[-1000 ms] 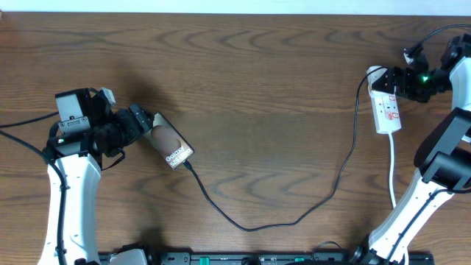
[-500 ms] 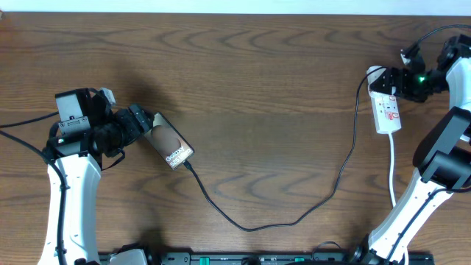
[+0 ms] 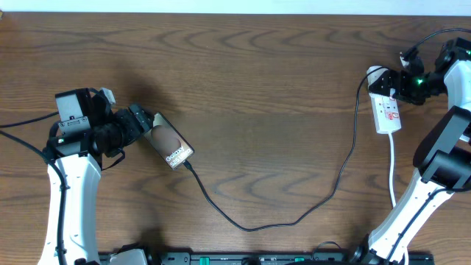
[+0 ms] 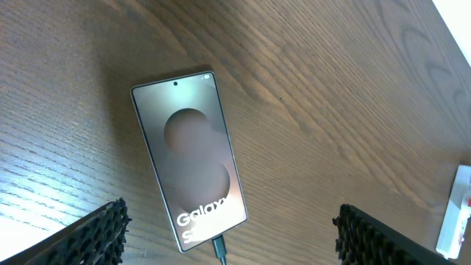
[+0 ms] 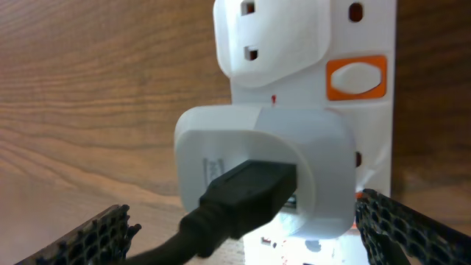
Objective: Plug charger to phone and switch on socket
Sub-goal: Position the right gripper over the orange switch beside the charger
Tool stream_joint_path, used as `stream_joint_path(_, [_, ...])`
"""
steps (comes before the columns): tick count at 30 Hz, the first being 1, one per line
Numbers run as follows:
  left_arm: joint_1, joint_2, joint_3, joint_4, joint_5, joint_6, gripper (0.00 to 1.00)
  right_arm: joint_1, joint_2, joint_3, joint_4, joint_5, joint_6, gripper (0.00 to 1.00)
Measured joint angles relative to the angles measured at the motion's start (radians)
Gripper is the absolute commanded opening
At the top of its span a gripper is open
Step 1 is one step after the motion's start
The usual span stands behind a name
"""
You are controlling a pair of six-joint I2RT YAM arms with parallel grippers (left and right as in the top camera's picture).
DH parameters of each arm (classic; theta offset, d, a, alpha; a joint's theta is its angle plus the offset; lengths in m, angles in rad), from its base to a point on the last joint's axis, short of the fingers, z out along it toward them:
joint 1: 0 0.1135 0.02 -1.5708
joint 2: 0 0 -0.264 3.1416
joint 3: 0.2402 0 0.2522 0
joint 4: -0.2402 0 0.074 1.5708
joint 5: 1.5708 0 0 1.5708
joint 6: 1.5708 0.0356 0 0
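The left wrist view shows the whole phone (image 4: 190, 173), and its white lettering reads "Galaxy" over a washed-out second line. The charger (image 3: 250, 227) tip entering it shows as a dark stub at the frame's bottom. Of the left gripper (image 4: 232, 217) only two ribbed black fingertips show, in the bottom corners, spread wide either side of the phone and not touching it. The phone is a thin glossy slab with rounded corners and two soft brown blobs on its face. It lies flat on the grained wood table (image 3: 265, 66), at the left. From it the thin black cable loops low across the table and climbs to the socket (image 3: 385, 110) at the right edge. In the right wrist view the charger's rounded white plug, smooth plastic, sits in the socket with a black connector pushed into its face; the cable below is out of focus. The right gripper (image 5: 243, 210) is spread, its meshed tips in the bottom corners flanking the plug; whether they touch anything cannot be told. An orange switch (image 5: 355, 77) with a white oval rocker sits beside a second white block (image 5: 268, 37); whether it is on or off cannot be read.
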Motion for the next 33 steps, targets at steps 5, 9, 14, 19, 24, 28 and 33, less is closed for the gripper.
stream_joint_path(5, [0.0,0.0,0.0,0.0,0.0,0.0,0.88,-0.001,-0.002,-0.013,0.023,0.002,0.006,0.96])
stream_joint_path(9, [0.0,0.0,0.0,0.0,0.0,0.0,0.88,-0.003,-0.005,-0.017,0.023,-0.009,0.008,0.96])
stream_joint_path(14, [0.0,0.0,0.0,0.0,0.0,0.0,0.88,-0.008,-0.006,-0.017,0.003,-0.019,0.011,0.94])
stream_joint_path(19, [0.0,0.0,0.0,0.0,0.0,0.0,0.88,-0.011,-0.01,-0.018,-0.025,-0.027,0.016,0.93])
stream_joint_path(24, [0.0,0.0,0.0,-0.002,0.0,0.0,0.88,-0.01,-0.01,-0.019,-0.039,-0.066,0.026,0.93])
stream_joint_path(28, [0.0,0.0,0.0,-0.004,0.0,0.0,0.88,-0.008,-0.01,-0.024,-0.036,-0.068,0.026,0.92])
stream_joint_path(33, [0.0,0.0,0.0,-0.004,0.0,0.0,0.88,0.001,-0.013,-0.025,-0.037,-0.049,0.026,0.91])
